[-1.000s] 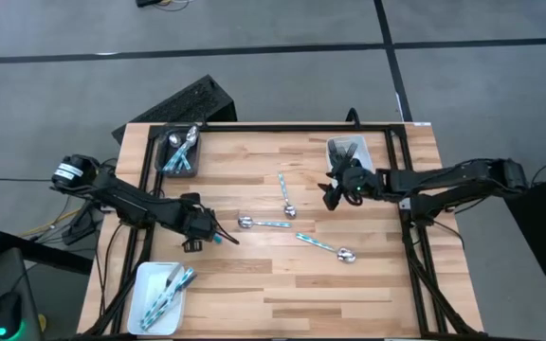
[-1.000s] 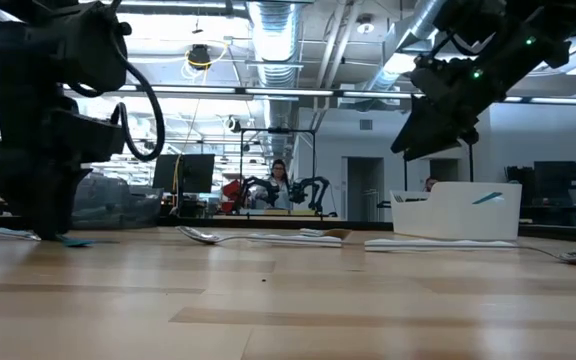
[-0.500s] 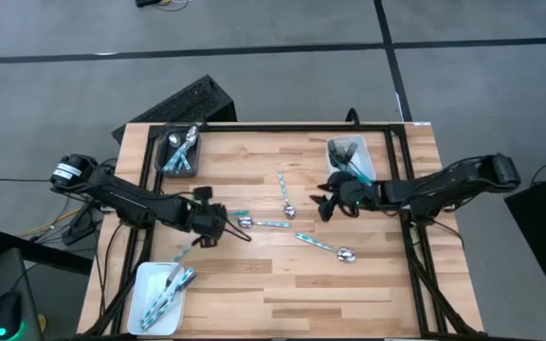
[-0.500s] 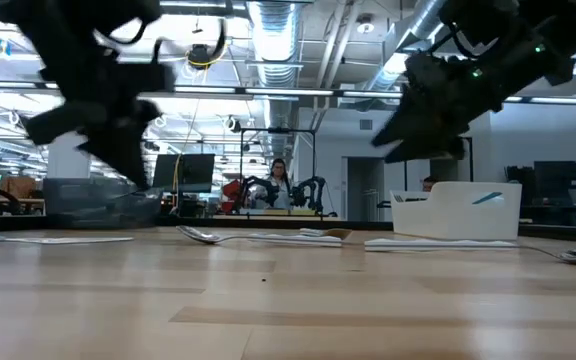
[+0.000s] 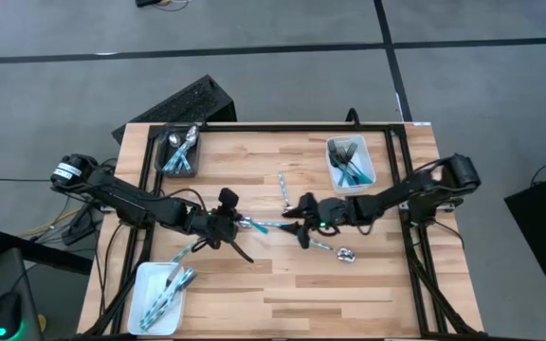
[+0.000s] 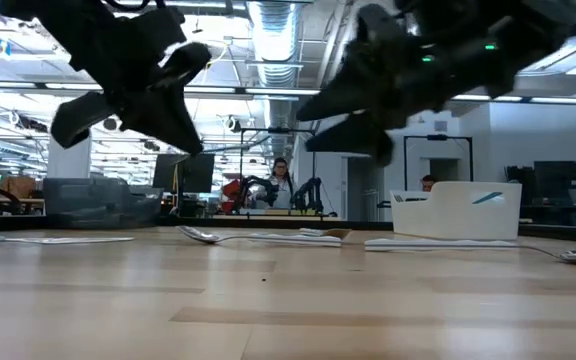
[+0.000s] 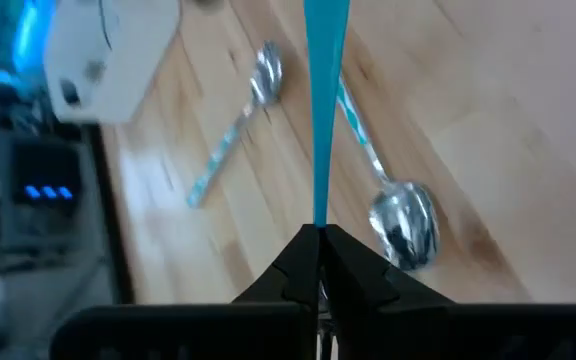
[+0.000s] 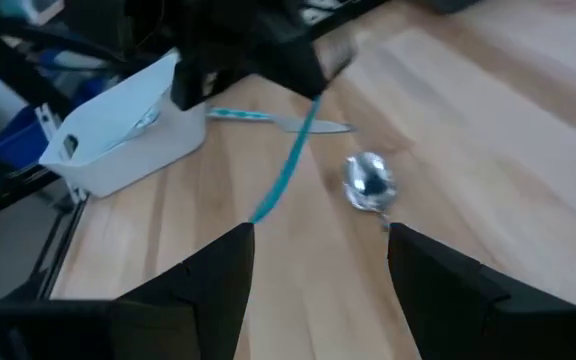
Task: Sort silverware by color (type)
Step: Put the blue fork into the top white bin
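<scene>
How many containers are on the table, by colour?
White trays: 2
Grey bin: 1
Total: 3

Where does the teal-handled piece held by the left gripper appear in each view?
High view: the teal-handled piece sits at mid-table, pointing away from the left gripper.
Low view: it cannot be made out.
Left wrist view: it runs straight up the picture's middle.
Right wrist view: it is a slanted teal strip near the centre.
Shared landmark: the left gripper, shut on the piece, shows in every view.
</scene>
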Robot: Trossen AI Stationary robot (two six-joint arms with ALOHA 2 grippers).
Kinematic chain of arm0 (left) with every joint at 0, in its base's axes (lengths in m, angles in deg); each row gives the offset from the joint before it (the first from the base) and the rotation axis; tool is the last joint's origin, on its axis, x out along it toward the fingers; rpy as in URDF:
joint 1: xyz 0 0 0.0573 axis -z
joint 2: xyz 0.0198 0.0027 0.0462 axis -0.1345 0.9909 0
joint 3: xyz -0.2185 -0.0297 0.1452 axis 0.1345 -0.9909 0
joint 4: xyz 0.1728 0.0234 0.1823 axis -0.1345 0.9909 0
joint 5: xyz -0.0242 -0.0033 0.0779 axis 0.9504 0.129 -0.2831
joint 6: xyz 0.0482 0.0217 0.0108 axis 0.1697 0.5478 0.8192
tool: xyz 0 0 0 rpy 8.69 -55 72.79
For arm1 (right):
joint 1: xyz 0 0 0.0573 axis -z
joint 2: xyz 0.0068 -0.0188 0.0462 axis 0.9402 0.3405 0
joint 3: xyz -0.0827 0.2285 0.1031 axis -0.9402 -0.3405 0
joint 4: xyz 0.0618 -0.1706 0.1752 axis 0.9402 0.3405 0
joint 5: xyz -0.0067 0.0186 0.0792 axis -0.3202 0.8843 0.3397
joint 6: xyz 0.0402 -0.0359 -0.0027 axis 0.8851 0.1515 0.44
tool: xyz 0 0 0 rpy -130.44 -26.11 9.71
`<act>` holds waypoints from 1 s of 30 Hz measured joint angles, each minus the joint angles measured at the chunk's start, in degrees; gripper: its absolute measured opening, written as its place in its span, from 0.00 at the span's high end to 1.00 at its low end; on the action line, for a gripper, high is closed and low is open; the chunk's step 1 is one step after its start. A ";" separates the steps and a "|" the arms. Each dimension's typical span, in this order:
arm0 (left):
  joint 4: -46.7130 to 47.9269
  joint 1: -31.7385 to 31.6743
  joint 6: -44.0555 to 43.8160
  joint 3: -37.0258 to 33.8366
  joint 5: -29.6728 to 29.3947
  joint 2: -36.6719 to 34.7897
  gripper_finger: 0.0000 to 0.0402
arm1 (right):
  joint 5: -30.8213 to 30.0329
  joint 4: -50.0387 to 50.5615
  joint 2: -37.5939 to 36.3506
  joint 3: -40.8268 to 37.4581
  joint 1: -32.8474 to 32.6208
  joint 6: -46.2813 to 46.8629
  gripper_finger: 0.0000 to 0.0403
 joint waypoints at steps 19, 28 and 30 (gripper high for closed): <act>-7.15 0.00 15.94 0.11 -0.14 2.75 1.00 | 11.71 17.79 16.46 23.80 4.22 -2.98 0.42; -7.06 0.02 14.93 0.11 0.17 2.69 1.00 | 10.99 19.20 16.31 24.19 4.49 -4.24 0.92; -7.61 0.09 12.91 0.11 -0.05 2.69 1.00 | 10.48 18.54 16.31 24.15 4.58 -5.33 0.94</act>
